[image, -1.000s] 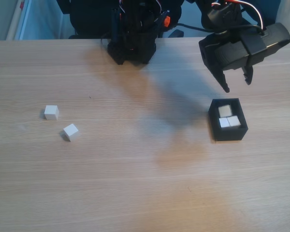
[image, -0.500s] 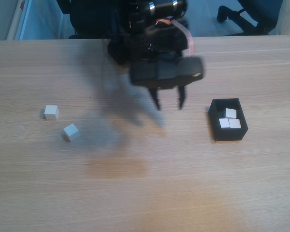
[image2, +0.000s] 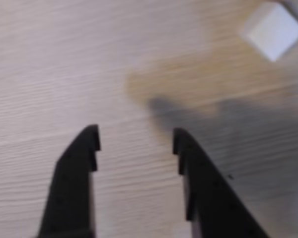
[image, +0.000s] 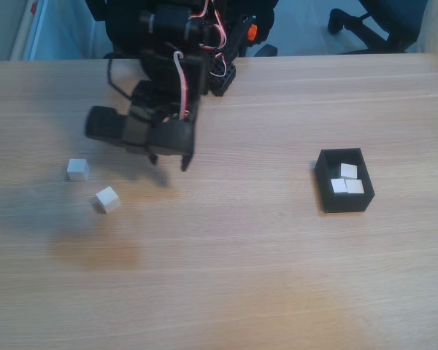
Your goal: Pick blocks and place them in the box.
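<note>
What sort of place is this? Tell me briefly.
Probably a home or office desk used for hobby robotics: a wood-grain tabletop, an office chair base behind it, and a small servo-driven arm with exposed wires.

My gripper [image: 169, 162] has swung away from above the box [image: 344, 197] and across the table. It now hangs open, with two loose blocks [image: 106, 198] just beyond my fingertips.
</note>
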